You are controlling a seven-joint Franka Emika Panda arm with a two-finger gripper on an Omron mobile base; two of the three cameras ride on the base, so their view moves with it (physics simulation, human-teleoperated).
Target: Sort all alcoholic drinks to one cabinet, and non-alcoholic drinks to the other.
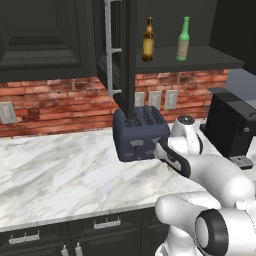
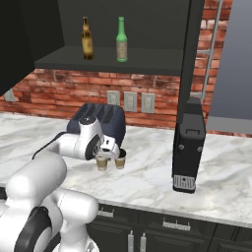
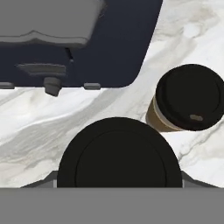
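Observation:
Two tan coffee cups with dark lids are side by side, one on the marble counter and one held above it, in front of the toaster. My gripper (image 2: 102, 155) reaches down over the left cup (image 2: 101, 163). Its lid (image 3: 119, 157) fills the space between my fingers, which press against its sides. The other cup (image 3: 190, 97) (image 2: 120, 160) stands free just beside it. In the open upper cabinet, the amber-brown bottle (image 1: 148, 40) (image 2: 87, 39) and the green bottle (image 1: 183, 40) (image 2: 121, 40) stand upright on the shelf.
A dark blue toaster (image 1: 140, 132) (image 2: 98, 120) stands right behind the cups. A black coffee machine (image 1: 232, 125) (image 2: 188, 147) is to their right. The cabinet door (image 1: 115, 50) hangs open above the toaster.

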